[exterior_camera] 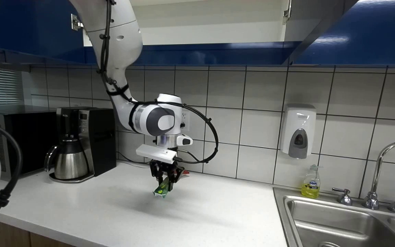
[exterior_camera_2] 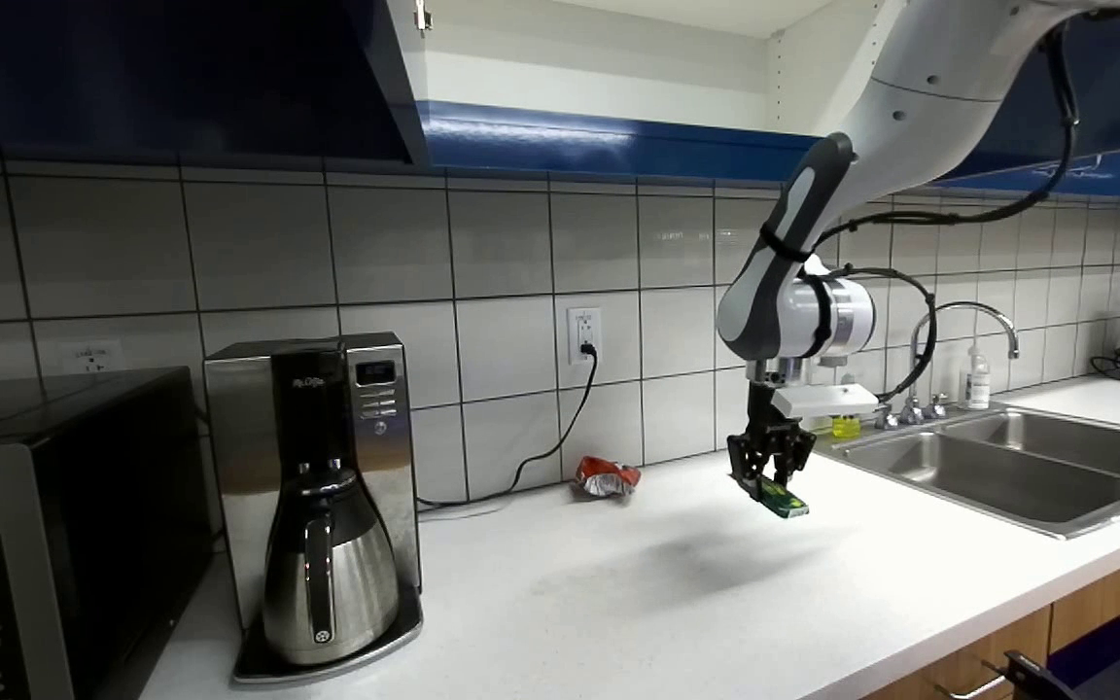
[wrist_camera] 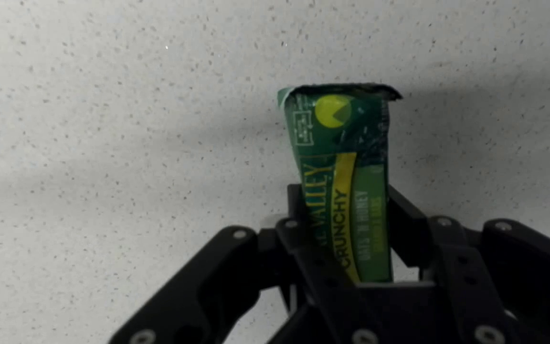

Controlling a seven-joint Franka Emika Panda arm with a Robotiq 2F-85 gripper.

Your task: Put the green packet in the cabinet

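Green packet (wrist_camera: 344,143) is up in the gripper (exterior_camera_2: 766,483), off the countertop (exterior_camera: 115,212), out from the back edge, well in from the front edge, on the stretch between coffee maker (exterior_camera_2: 327,501) and sink (exterior_camera: 286,219). Fingers (wrist_camera: 409,229) drawn in to packet width, pressing both long sides; free end pokes out past them, rear end hidden by the gripper body in the wrist view. Level or slightly tipped, can't tell from where I stand. Small red packet (exterior_camera_2: 607,478) lies by the back edge; not ours, leave it.

Cabinet (exterior_camera: 211,54) hangs over the back edge, standing open, white inside showing. Grasp looks done; step in hand reads as carrying up. Doing it well: go straight up first, over the middle of the countertop, and only then in toward the back edge, so the jutting end doesn't catch the blue lip (exterior_camera_2: 618,146). Gripper points down; it will likely need turning so the packet leads in free end first. Watch the arm (exterior_camera: 120,37) and its cable (exterior_camera: 105,51) around the hinge (exterior_camera: 76,22). Grip firm, no harder: wrapper may slip, contents, marked CRUNCHY, probably crumble. Let go only once the packet is wholly behind the lip, resting on the cabinet floor.
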